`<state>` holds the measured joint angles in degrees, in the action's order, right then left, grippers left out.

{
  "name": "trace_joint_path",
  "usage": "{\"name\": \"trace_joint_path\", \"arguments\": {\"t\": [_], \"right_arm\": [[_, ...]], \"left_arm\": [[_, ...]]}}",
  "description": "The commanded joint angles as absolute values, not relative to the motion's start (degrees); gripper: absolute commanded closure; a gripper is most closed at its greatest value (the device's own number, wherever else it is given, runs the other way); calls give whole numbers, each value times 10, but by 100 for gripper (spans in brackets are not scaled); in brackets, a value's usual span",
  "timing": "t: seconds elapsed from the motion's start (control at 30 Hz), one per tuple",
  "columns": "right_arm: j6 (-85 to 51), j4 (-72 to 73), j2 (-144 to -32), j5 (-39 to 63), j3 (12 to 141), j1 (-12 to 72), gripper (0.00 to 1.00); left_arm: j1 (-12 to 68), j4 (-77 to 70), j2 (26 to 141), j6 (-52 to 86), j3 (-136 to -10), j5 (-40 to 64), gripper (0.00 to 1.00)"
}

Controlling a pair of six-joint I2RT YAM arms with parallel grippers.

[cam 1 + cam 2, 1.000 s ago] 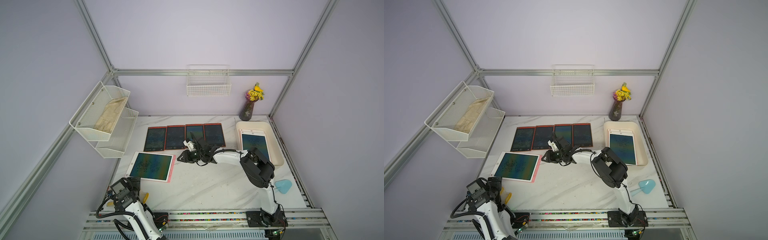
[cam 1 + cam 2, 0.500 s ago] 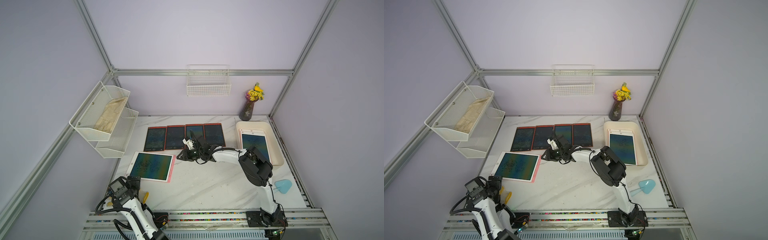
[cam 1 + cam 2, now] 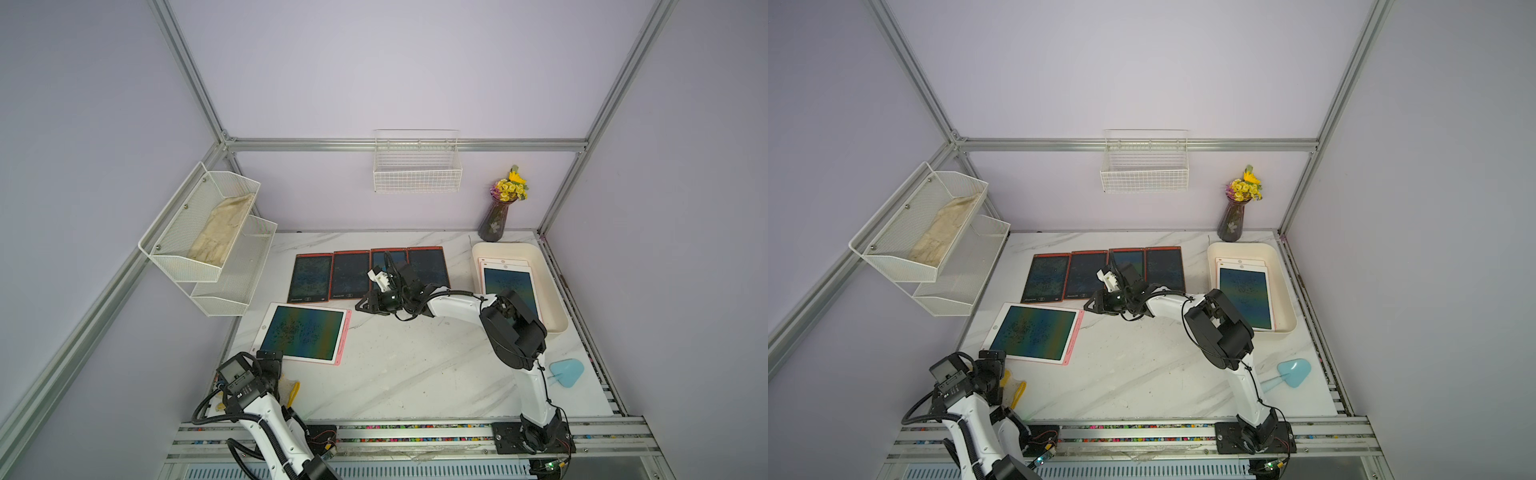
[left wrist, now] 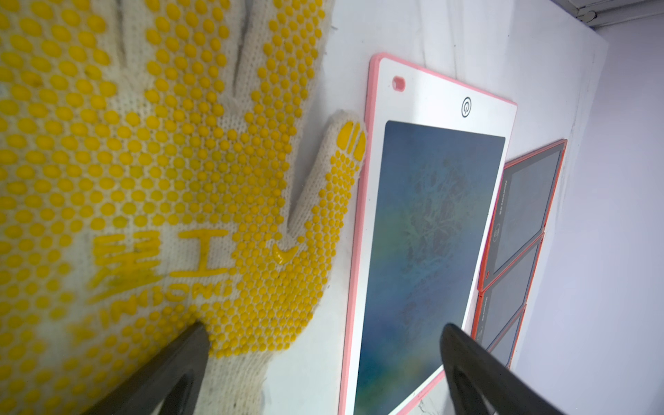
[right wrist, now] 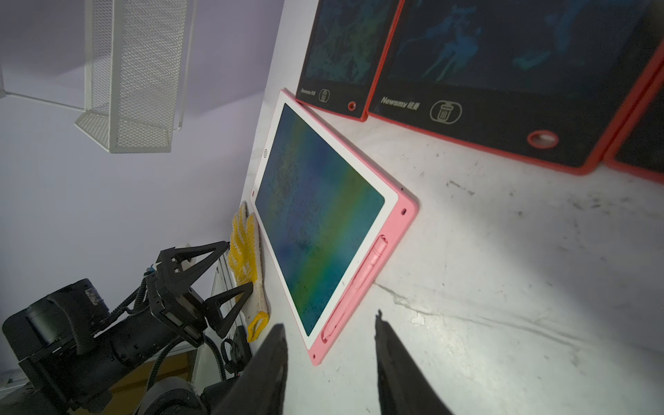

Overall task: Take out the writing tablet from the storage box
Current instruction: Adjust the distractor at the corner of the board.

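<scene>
The cream storage box (image 3: 505, 246) (image 3: 1241, 246) stands at the back right of the table. Stacked white-framed writing tablets (image 3: 505, 282) (image 3: 1246, 286) lie flat in it, partly behind my right arm's elbow. A pink-and-white writing tablet (image 3: 305, 332) (image 5: 316, 230) lies on the table at the front left. My right gripper (image 3: 360, 306) (image 5: 328, 321) hovers low just off this tablet's pen-side corner, open with nothing between its fingers. My left gripper (image 3: 272, 365) (image 4: 325, 327) is wide open at the front left, above a dotted glove (image 4: 161, 161) and the pink tablet's near edge.
Several red-framed tablets (image 3: 368, 272) lie in a row at the back, under my right wrist. A flower vase (image 3: 496, 216) stands behind the box. A light blue object (image 3: 566, 372) lies front right. A mesh shelf (image 3: 208, 245) and a wire basket (image 3: 417, 174) hang on the walls.
My right gripper has shifted slightly toward the back, its jaws hardly changed. The left arm has edged a little toward the back. The tablets lie where they did.
</scene>
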<state>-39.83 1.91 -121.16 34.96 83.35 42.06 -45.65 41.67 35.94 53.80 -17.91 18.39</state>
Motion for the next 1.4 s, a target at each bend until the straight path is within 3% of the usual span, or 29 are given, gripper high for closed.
{"name": "trace_joint_path", "arguments": {"t": [0.0,0.47,0.77,1.07,1.37], "right_arm": [[-386,21,-1209,367,835,404,57],[-354,35,-1218,412,827,397,57],[-350,34,-1185,399,807,360,57],[-337,-8,-1096,353,770,222,57],[-316,-68,-1013,230,733,50,56]], "left_arm": [[-455,498,361,534,-216,208,0],[-455,557,390,503,-329,146,0],[-428,559,395,499,-374,168,0],[-183,512,470,558,-457,61,0],[68,464,609,563,-555,-37,0]]}}
